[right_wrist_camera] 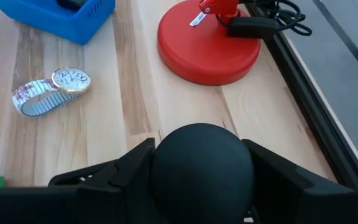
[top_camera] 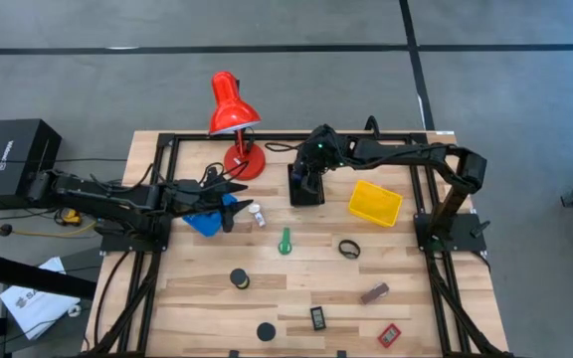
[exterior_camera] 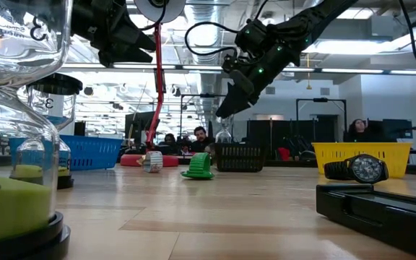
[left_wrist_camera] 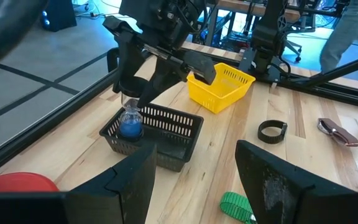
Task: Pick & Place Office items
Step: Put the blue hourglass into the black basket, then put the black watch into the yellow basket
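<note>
The right hand (left_wrist_camera: 143,87), at 12 o'clock over the black basket (left_wrist_camera: 166,127), pinches an hourglass (left_wrist_camera: 130,121) by its black top cap, probably light, fragile, slippery glass; the left hand (top_camera: 229,202) is spread.

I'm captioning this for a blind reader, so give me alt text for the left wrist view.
The right gripper holds an hourglass with blue sand over a black basket on a wooden table. Behind it sits a yellow bin, with a black watch nearby. The left gripper is open in the foreground.
</note>
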